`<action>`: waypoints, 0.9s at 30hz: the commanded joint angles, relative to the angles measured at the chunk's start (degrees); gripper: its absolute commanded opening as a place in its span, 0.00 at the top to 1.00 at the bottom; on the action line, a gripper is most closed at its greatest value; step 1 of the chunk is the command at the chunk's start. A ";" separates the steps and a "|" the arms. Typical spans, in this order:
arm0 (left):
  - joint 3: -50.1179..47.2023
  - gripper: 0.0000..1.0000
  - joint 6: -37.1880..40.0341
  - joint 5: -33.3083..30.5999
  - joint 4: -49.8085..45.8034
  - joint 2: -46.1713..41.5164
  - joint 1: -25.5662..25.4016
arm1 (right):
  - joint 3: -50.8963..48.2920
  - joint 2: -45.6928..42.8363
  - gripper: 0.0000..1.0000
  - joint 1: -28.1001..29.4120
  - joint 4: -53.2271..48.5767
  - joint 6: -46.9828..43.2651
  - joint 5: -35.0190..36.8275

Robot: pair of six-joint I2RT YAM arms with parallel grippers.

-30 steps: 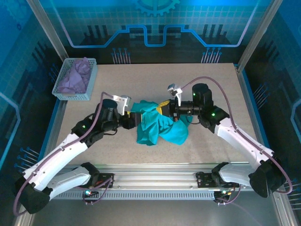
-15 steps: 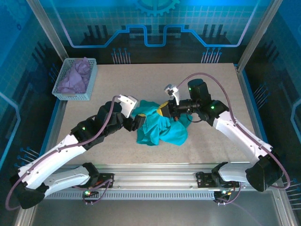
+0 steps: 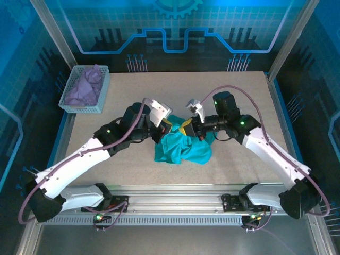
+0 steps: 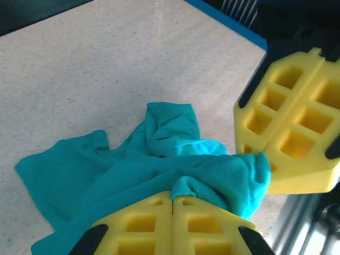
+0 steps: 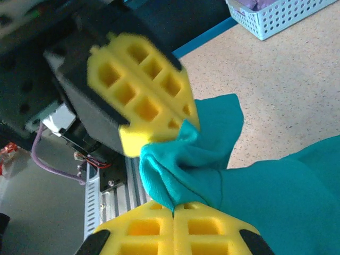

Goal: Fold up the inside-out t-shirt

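Notably, mid-frame I had left gripper (image 3: pixel 166 128) and right gripper (image 3: pixel 186 128) both pinching the bunched t-shirt (image 3: pixel 183 150), nearly touching; I judged spreading risked slippage.

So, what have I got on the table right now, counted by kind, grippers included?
teal t-shirt: 1
lavender cloth: 1
basket: 1
grippers: 2 (left gripper, right gripper, both shut on the teal t-shirt)
total: 5

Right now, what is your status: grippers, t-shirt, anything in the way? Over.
Left gripper shut on t-shirt. Right gripper shut on it too, close beside. T-shirt bunched, not yet folded. Basket far left, out of the way.
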 commanded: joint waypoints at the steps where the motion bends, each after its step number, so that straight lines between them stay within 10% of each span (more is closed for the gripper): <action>1: 1.65 1.00 -16.26 14.32 4.82 -0.86 6.34 | -3.99 -5.02 1.00 0.14 1.71 -5.68 0.31; 4: -0.21 1.00 -27.19 19.35 8.42 -1.48 12.10 | -7.49 -8.16 1.00 0.79 6.81 -8.54 -2.02; 12: -1.57 1.00 -25.13 13.14 7.28 -1.90 13.11 | -6.38 -5.49 1.00 2.88 9.05 -9.62 -5.29; 19: -1.76 0.54 -17.81 3.19 -0.55 -2.34 12.67 | -5.85 -0.83 1.00 3.49 18.75 5.51 -0.69; 27: -7.19 0.41 -14.80 -1.10 -3.59 -13.32 12.65 | -4.66 3.34 1.00 3.39 19.33 11.63 1.09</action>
